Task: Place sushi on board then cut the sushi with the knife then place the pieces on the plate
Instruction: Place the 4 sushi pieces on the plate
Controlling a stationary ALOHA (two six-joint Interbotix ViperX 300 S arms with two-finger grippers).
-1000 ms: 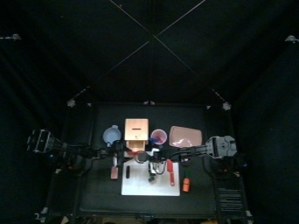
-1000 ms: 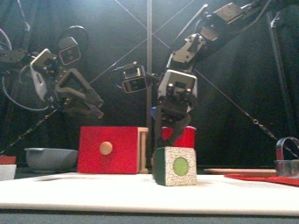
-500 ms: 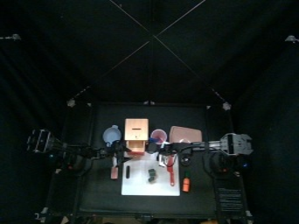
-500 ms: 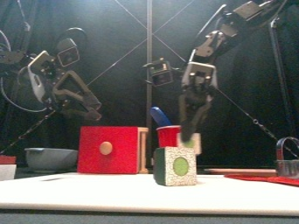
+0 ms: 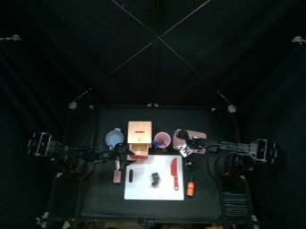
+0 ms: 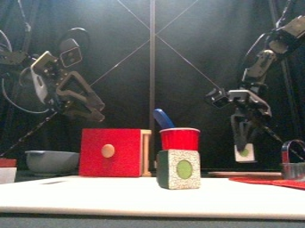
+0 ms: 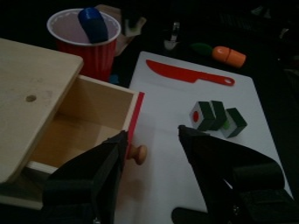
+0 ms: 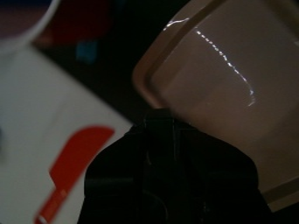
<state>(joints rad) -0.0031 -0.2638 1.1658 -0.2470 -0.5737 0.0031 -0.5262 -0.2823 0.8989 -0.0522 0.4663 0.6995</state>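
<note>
Plate [image 8: 233,105] — far side cut off

The cutting board [image 5: 141,192] lies at the table's near middle. On it the sushi roll [image 5: 156,182] stands about at the centre, with a toy knife [image 5: 174,172] lying just to its right. Behind the board, from left to right, stand the bowl [image 5: 114,139], the wooden box [image 5: 141,134], the cup [image 6: 181,140] holding a second knife [image 6: 162,118], and the tray [image 5: 189,140]. A small toy food [image 5: 191,187] lies just off the board's right edge.
</note>
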